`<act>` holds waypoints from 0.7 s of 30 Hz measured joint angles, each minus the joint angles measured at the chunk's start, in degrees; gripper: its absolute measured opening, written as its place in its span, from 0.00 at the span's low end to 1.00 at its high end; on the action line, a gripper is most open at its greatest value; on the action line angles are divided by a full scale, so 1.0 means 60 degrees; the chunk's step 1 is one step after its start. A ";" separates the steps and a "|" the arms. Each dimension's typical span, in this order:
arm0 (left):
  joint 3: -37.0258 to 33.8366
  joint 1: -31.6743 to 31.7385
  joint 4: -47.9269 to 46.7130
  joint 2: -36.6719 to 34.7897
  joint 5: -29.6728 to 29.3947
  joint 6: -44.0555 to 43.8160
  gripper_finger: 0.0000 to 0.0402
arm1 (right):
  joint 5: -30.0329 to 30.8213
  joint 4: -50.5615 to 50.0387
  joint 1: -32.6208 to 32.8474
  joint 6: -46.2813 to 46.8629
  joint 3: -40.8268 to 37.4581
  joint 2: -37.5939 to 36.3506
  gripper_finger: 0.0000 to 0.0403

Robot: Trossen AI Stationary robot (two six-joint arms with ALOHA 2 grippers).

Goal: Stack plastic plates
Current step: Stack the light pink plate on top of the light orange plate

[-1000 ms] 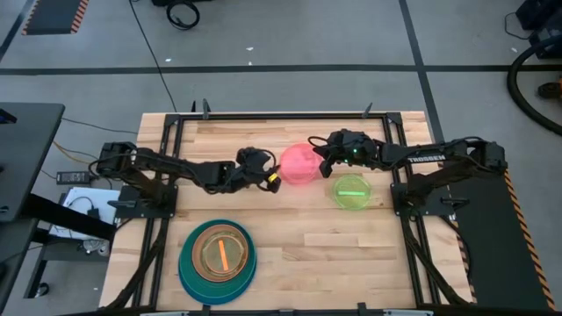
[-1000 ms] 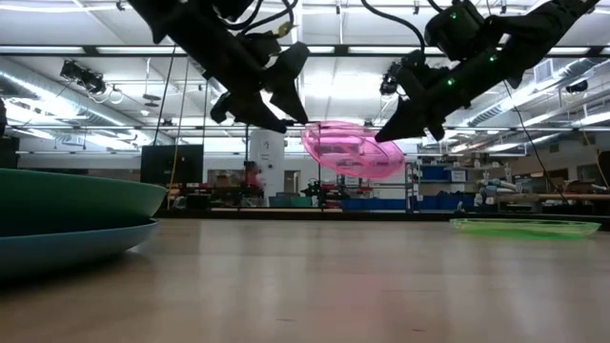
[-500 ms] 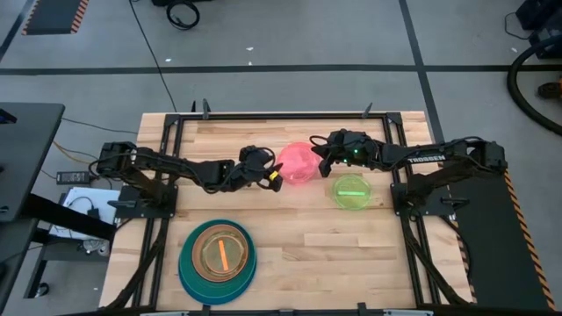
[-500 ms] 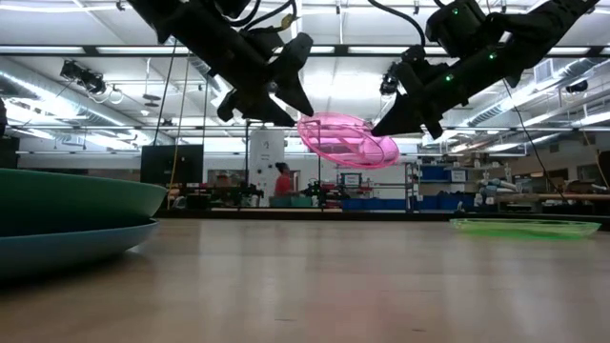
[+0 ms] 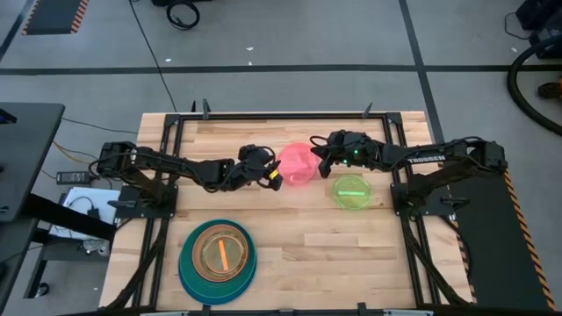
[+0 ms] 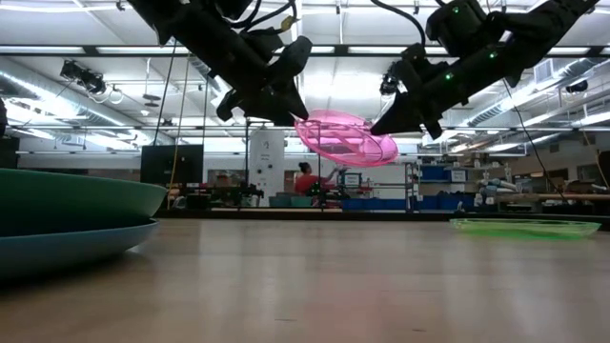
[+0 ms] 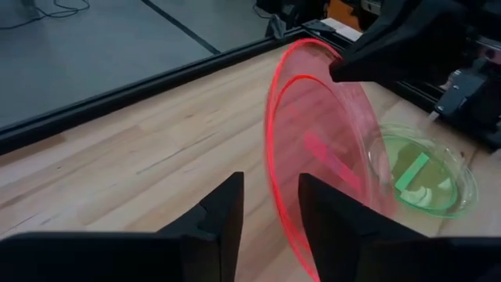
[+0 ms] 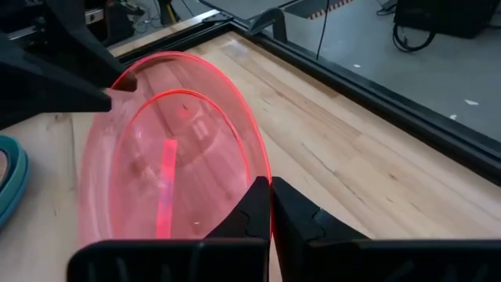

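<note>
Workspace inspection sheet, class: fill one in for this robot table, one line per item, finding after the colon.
Surface: wooden table, black frame.
Job's things: pink plate held tilted in the air between both arms; green plate flat on the table; stack of plates near the front left.
Clutter: nothing seen.
Grippers: right gripper shut on the pink plate's rim; left gripper astride the opposite rim, fingers not yet pinching.
Cables: black cable running across the floor behind the table.
Surroundings: open workshop; a person far behind.
</note>
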 joint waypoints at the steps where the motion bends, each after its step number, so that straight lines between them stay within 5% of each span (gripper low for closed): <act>1: 0.0000 0.0001 -0.0001 0.0000 -0.0004 0.0001 0.32 | -0.0004 0.0000 0.0011 0.0000 0.0000 0.0000 0.02; 10: 0.0075 -0.0171 -0.0298 -0.0282 -0.0011 0.0973 0.35 | -0.0012 -0.0510 0.0022 0.0047 0.0000 0.0000 0.02; 21: 0.0178 -0.1552 -0.3291 -0.1450 0.0067 0.2093 0.44 | -0.0522 -0.1024 0.0696 0.1024 0.0000 0.0526 0.02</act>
